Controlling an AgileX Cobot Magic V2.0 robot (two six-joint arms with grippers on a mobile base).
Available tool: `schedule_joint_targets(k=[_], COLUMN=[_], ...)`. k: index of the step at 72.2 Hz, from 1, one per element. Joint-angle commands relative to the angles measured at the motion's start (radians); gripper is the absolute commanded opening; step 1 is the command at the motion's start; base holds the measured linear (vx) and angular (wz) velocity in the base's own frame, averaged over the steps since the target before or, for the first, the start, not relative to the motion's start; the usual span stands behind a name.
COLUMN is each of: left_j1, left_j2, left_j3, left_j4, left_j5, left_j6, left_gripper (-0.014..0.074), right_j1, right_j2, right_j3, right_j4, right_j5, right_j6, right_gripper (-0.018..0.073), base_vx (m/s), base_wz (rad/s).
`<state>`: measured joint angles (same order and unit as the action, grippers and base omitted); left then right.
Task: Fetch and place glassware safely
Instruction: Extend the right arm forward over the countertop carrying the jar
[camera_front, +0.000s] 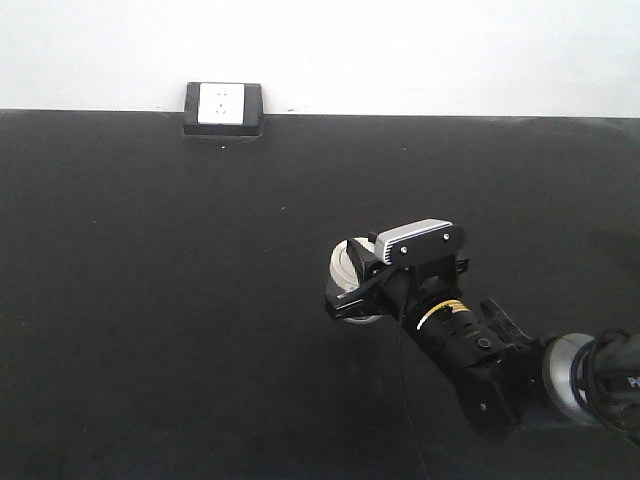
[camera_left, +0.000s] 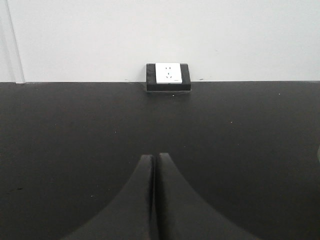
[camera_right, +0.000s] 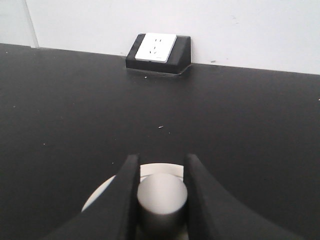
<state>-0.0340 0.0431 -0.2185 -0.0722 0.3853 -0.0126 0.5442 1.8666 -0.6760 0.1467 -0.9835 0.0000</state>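
Well out on the table (camera_front: 150, 300) from the wall socket (camera_front: 222, 105), the right gripper (camera_front: 352, 283) pinches the jar (camera_front: 348, 265) by its lid knob (camera_right: 161, 195), apparently mid-carry or mid-placement; next calls for gentle lowering.

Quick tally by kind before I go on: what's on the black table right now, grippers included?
Glass jars with a white lid: 1, the jar
Power sockets: 1, the socket at the back edge
Grippers: 2, the left gripper shut and empty, the right gripper shut on the jar's lid knob
Total: 4
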Motion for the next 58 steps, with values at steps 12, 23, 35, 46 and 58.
schedule_joint_targets(k=[12,23,35,46,58], left_j1=[-0.001,-0.001,-0.001,-0.001,-0.001], left_j2=[0.013,0.013,0.013,0.013,0.013], left_j3=[-0.027,-0.027,-0.027,-0.027,-0.027], left_j4=[-0.008,-0.008,-0.008,-0.008,-0.008], left_j5=[-0.074,-0.074,-0.074,-0.074,-0.074], left_j6=[-0.006,-0.006,-0.006,-0.006,-0.006], left_gripper=[-0.0007,-0.0007,-0.0007,-0.0007,-0.0007], right_j1=[-0.003,-0.003,-0.003,-0.003,-0.003], right_j2=[-0.011,0.007,0.031,0.050,0.066], right_j3=[-0.049,-0.053,-0.064,-0.064,-0.064], right_j4=[-0.012,-0.012,-0.007,-0.007,-0.008], right_j5=[-0.121,-0.127,-0.130,-0.134,-0.133], right_j6=[-0.014,-0.014,-0.017,-0.017,-0.017], right_gripper=[0.0052,0.0083,0.0122,0.0162,0.0207], base_vx=[0.00,0.00,0.00,0.00,0.00], base_wz=[0.00,0.00,0.00,0.00,0.00])
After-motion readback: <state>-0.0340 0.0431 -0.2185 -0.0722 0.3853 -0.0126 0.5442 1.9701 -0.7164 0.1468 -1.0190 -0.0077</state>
